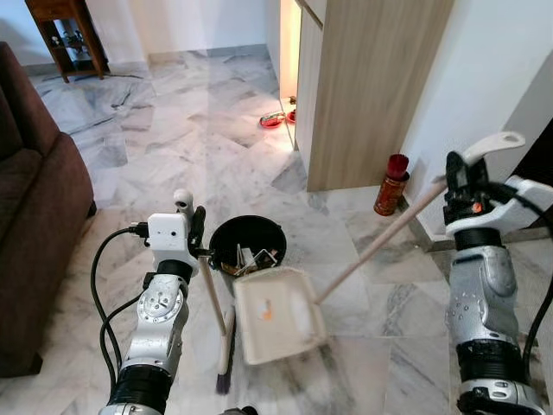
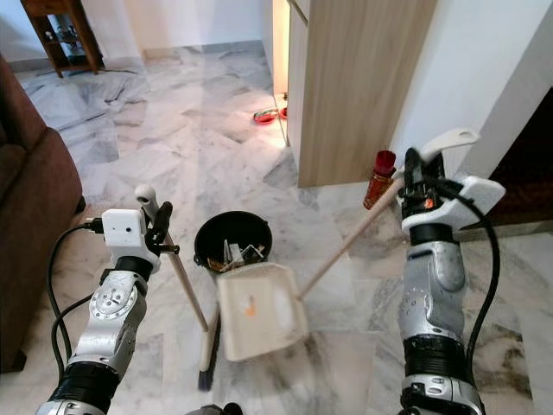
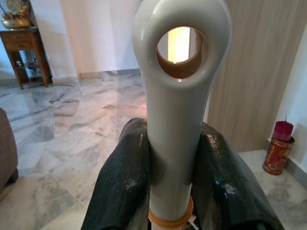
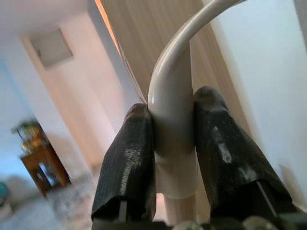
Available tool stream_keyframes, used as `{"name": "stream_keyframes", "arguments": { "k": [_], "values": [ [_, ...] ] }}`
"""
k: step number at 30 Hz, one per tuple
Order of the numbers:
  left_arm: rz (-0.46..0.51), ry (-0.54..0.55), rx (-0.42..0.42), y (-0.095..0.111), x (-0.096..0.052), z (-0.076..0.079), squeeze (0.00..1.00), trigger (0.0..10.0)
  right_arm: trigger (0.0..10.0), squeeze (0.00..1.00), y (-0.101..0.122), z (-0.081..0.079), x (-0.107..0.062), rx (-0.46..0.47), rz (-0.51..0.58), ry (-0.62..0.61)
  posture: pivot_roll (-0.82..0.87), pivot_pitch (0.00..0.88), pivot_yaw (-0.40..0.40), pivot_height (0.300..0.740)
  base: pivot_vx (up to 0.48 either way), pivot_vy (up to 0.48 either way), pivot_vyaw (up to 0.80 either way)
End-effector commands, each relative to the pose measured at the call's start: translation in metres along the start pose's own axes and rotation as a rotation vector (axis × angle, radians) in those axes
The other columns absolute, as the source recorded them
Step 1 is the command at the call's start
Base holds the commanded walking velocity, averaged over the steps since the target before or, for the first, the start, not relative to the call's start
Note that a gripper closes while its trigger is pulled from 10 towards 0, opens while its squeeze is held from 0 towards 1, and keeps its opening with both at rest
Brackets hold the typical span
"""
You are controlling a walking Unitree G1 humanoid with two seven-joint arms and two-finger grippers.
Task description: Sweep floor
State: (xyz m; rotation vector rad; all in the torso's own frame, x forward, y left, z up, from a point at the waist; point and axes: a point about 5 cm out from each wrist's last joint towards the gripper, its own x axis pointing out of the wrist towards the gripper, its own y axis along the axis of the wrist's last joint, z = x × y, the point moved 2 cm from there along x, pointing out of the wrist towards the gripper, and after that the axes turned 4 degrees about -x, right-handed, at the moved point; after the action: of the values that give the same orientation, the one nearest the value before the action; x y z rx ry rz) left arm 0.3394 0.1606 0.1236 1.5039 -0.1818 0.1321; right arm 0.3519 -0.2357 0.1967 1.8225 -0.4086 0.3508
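Observation:
My left gripper (image 1: 197,226) is shut on the cream handle of a broom (image 1: 214,298), whose dark bristles (image 1: 223,379) rest on the marble floor. In the left wrist view both fingers (image 3: 125,172) press the broom handle (image 3: 175,120) just below its hanging loop. My right gripper (image 1: 455,177) is shut on the curved handle top of a long-handled cream dustpan (image 1: 278,315). The pan is held tilted in the air at the near rim of a black bin (image 1: 249,243) that holds scraps, with a small orange bit on it. The right wrist view has the fingers (image 4: 129,163) clamped on the dustpan handle (image 4: 173,120).
A brown sofa (image 1: 34,207) stands at the left. A wooden cabinet (image 1: 363,86) and white wall are at the right, with a red tin (image 1: 390,186) at its foot. Red bowls (image 1: 275,119) lie beyond it. A wooden side table (image 1: 67,35) is at the far back.

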Motion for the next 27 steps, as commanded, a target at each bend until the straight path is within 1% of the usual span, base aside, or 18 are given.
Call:
{"name": "stream_keyframes", "arguments": {
  "k": [1,2,5,11,12,14,19,27],
  "values": [
    [0.044,-0.021,0.025,0.011,0.005,0.002,0.00,10.0,10.0,0.00,0.025,-0.011,0.012,0.028,0.108,0.019,0.04,0.033,0.041,0.740,0.000,0.000,0.00],
    [0.044,-0.020,0.026,0.011,0.005,0.002,0.00,10.0,10.0,0.00,0.027,-0.018,0.015,0.042,0.117,0.034,0.05,0.032,0.041,0.740,0.000,0.000,0.00],
    [0.046,-0.017,0.026,0.011,0.004,0.001,0.00,10.0,10.0,0.00,0.029,-0.025,0.016,0.062,0.125,0.049,0.05,0.030,0.039,0.740,0.000,0.000,0.00],
    [0.053,-0.012,0.031,0.012,0.004,0.000,0.00,10.0,10.0,0.00,0.030,-0.038,0.019,0.069,0.136,0.065,0.05,0.028,0.038,0.740,0.000,0.000,0.00],
    [0.050,-0.010,0.032,0.011,0.003,-0.001,0.00,10.0,10.0,0.00,0.028,-0.041,0.019,0.062,0.134,0.069,0.05,0.015,0.043,0.740,0.000,0.000,0.00],
    [0.049,-0.008,0.032,0.011,0.003,-0.001,0.00,10.0,10.0,0.00,0.027,-0.042,0.019,0.060,0.133,0.069,0.05,0.012,0.043,0.740,0.000,0.000,0.00],
    [0.042,0.012,0.029,0.010,0.002,-0.006,0.00,10.0,10.0,0.00,0.021,-0.050,0.018,0.086,0.117,0.079,0.06,0.001,0.044,0.740,0.000,0.000,0.00],
    [0.044,0.012,0.028,0.010,0.002,-0.006,0.00,10.0,10.0,0.00,0.020,-0.051,0.017,0.089,0.112,0.080,0.06,0.000,0.045,0.740,0.000,0.292,0.00]
  ]
}}
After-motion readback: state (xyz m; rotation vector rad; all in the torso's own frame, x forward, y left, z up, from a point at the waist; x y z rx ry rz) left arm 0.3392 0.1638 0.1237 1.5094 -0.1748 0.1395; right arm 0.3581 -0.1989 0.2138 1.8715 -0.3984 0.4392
